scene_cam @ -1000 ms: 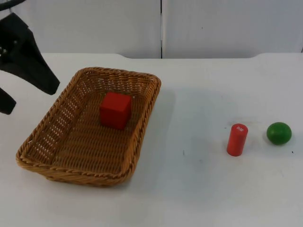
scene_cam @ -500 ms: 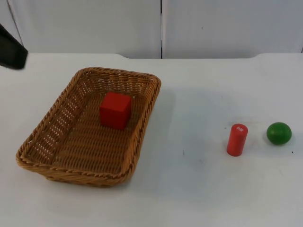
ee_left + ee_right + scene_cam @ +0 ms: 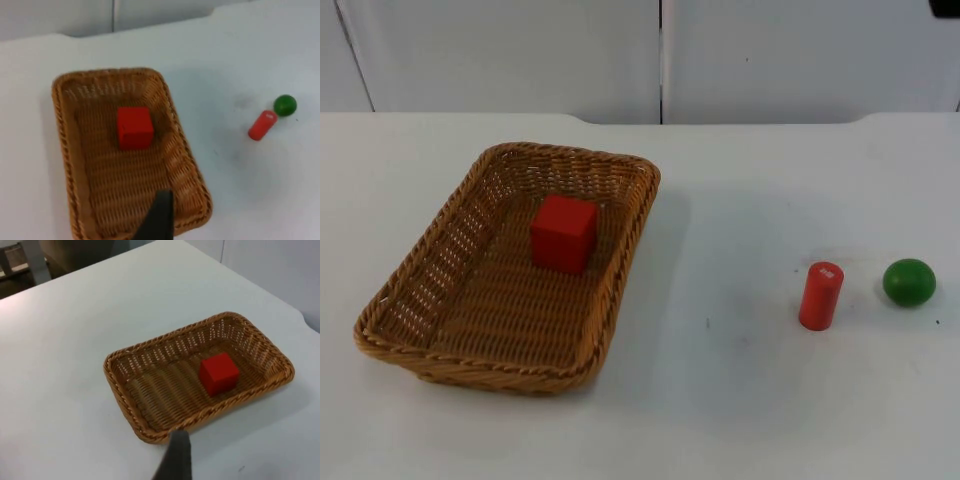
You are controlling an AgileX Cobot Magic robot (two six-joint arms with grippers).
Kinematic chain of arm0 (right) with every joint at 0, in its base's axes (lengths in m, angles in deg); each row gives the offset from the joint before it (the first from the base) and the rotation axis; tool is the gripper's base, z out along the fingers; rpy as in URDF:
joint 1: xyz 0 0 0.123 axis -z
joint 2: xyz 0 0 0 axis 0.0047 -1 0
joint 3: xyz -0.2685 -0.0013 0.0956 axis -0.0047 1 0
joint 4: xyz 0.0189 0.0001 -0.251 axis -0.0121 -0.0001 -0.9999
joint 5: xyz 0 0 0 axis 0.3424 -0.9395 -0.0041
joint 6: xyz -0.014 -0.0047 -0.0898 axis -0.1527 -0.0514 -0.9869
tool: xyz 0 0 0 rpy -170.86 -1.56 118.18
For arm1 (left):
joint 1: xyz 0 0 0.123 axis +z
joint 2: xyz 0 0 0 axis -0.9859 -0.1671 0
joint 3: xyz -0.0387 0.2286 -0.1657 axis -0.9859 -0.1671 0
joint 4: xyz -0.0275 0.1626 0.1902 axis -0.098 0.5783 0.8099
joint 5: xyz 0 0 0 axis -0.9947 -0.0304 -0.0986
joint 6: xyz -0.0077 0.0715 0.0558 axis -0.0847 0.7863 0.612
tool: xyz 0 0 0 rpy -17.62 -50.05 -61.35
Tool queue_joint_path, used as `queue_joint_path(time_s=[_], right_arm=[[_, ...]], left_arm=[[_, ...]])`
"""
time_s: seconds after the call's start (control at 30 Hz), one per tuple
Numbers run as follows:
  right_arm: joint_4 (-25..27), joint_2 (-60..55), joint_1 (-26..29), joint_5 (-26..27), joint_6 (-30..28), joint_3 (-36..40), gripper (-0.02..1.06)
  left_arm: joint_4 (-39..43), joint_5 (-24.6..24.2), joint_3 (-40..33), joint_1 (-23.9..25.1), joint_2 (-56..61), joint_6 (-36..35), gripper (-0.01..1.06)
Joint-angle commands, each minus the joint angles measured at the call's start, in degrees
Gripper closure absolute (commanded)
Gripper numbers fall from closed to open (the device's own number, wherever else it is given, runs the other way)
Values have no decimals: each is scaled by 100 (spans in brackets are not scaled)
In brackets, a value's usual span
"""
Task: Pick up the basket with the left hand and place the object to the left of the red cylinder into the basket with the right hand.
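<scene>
- A red cube (image 3: 563,233) sits in the wicker basket (image 3: 430,262) on the worktop (image 3: 740,390).
- At 3 o'clock stand the red cylinder (image 3: 820,295) and green ball (image 3: 909,281).
- My jaws' opening: cannot tell.

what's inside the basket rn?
One red cube sits on the floor of the basket, toward its far end. The patch of weave under the cube is covered.
</scene>
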Motion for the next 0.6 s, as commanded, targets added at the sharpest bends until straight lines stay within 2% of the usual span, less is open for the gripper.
queue_joint_path(time_s=[0.0,0.27,0.4,0.57], right_arm=[[-11,31,16,207,75,95,36],[-11,31,16,545,133,356,36],[-11,31,16,718,133,570,36],[4,31,16,1008,133,854,36]], left_arm=[[225,70,-31,-53,217,-195,21],[1075,27,-31,-53,1024,-924,21],[1886,-78,-31,-53,1414,-1536,21],[2446,-233,-121,-53,1809,-2078,21]])
